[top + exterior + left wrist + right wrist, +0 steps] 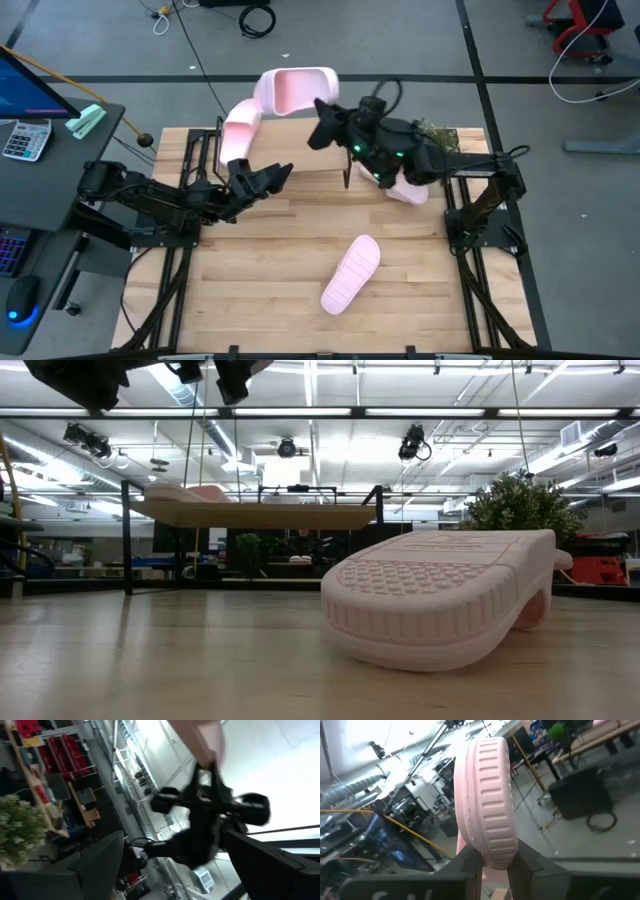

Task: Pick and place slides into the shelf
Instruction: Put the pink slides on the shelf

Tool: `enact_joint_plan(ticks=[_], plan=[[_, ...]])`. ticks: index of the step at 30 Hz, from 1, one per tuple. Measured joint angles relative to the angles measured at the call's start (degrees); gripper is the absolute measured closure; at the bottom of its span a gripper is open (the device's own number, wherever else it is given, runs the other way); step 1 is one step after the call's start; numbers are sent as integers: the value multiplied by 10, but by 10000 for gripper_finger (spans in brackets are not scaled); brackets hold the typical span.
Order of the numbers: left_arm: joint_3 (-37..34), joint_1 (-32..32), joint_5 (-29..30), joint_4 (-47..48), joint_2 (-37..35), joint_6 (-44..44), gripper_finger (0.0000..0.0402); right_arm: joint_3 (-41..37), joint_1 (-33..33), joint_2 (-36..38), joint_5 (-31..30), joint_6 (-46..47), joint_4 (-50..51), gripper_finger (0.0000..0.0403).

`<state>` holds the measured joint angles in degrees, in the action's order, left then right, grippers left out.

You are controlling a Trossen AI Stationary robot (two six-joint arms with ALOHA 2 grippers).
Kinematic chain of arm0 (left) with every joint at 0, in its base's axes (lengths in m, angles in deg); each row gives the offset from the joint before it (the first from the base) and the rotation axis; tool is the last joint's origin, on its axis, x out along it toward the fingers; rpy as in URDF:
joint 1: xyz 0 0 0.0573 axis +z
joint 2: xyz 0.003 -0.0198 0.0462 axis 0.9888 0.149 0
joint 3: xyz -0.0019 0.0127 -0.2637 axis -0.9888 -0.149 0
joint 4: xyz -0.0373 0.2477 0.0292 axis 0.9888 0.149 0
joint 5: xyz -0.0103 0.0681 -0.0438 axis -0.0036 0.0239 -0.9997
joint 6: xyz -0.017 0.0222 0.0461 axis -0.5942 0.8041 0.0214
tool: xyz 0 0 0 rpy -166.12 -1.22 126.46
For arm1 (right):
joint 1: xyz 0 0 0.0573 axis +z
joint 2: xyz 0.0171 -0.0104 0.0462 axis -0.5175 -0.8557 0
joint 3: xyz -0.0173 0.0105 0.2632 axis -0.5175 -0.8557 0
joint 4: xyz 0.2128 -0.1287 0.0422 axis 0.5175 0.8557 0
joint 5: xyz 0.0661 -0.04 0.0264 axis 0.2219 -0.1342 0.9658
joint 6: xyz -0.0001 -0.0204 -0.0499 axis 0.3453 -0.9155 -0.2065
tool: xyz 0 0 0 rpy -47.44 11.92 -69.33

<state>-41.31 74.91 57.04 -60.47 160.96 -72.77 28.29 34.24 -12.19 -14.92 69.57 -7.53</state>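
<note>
Aloft, right gripper (322,118) pinching slide (295,90), long axis sideways; left gripper (283,175) spread.

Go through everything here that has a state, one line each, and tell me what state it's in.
Right claw: shut on a pink slide, holding it in the air over the table's far edge.
Left claw: open, empty, above the table.
Slide on the shelf: resting on the plank top.
Slide on the table: lying sole up, not held.
Slide under the right arm: mostly hidden.
Shelf: upright, one slide on top.
</note>
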Motion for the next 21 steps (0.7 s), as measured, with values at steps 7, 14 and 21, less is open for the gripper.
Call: enact_joint_plan(ticks=[7,14,21], plan=[[0,0,31,-9,-14,11,47,-1,-23,-37,51,55,-2,340],[0,28,77,-34,-16,11,47,-1,-19,-47,93,61,-5,341],[0,62,109,-56,-15,7,47,0,-19,-46,131,36,-1,341]])
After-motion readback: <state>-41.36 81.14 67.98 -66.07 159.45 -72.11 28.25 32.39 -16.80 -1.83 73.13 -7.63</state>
